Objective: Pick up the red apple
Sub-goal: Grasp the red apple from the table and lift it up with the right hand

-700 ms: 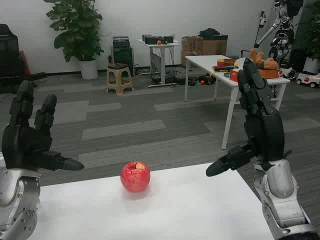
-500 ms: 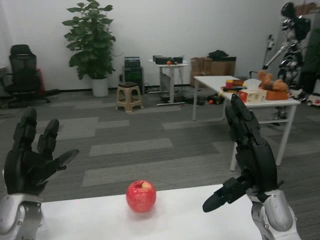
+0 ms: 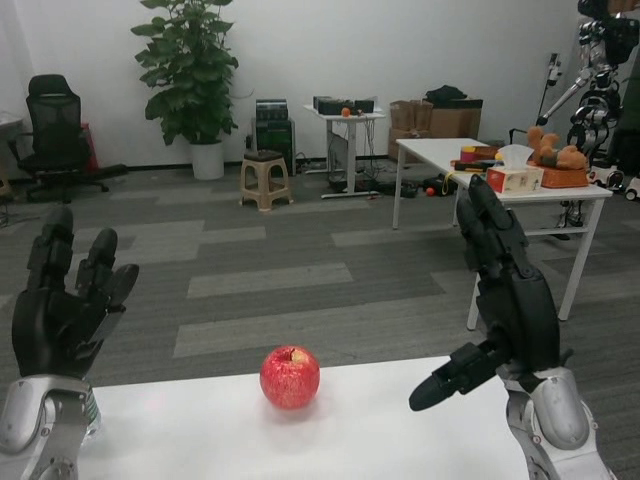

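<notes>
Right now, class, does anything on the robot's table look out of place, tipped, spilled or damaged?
Nothing stands out. The apple sits upright and whole on the table, stem end up, with no spill round it. The left hand and right hand are raised on either side of it, fingers apart, touching nothing.

Behind our white table [image 3: 350, 430] we've got a big potted plant [image 3: 190, 70], a black office chair [image 3: 55, 125], a small stool [image 3: 265, 178] and a cluttered white desk [image 3: 500, 185].
</notes>
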Tool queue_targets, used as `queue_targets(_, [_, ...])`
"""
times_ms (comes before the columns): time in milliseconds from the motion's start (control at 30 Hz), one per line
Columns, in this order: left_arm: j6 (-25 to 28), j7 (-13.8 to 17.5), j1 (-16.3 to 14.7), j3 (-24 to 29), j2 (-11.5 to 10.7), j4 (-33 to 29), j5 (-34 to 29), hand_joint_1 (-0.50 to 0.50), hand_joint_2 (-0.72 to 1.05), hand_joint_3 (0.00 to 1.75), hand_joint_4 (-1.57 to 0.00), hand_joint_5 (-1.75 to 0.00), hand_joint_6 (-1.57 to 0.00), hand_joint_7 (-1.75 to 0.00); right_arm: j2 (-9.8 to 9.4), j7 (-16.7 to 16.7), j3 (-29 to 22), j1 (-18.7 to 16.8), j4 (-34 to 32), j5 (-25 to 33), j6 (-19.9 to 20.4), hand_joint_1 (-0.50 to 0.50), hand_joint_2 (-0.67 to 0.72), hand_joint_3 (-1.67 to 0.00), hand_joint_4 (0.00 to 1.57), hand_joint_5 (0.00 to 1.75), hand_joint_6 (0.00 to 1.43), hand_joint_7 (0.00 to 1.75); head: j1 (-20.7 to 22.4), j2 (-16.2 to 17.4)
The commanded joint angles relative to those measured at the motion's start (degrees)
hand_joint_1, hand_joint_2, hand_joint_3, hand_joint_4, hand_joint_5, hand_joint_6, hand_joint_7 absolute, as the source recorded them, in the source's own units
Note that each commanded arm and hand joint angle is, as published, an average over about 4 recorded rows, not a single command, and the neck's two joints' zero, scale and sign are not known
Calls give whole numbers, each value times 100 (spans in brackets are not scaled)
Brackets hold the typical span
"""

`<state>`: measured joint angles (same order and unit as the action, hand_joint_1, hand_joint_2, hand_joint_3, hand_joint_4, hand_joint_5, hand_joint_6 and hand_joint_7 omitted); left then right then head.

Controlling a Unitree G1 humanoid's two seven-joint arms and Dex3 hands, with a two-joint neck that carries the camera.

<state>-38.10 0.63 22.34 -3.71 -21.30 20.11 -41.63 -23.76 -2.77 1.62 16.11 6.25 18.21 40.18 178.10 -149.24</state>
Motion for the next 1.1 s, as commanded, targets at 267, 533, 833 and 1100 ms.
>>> queue_targets(267, [92,191,25,42,-71,64,-21,-50,91,0,0,-21,0,0,-14,14,62,41,144,51,-50,-46,34,0,0,0,0,7,84,436])
queue_targets(533, [510,679,29,68,-129,116,-12,-50,78,0,0,-21,0,0,-49,14,317,54,315,55,-77,-46,34,0,0,0,0,7,101,562])
queue_targets(833, [1035,1123,47,73,-137,209,87,-50,-21,0,0,-28,0,0,-30,14,1049,377,1023,73,-85,-46,33,0,0,0,0,7,45,587])
queue_targets(1100, [1103,1182,51,75,-131,286,120,-50,-10,0,0,-31,0,-2,241,0,2084,1120,2376,86,-81,-47,33,0,0,0,0,7,17,564])
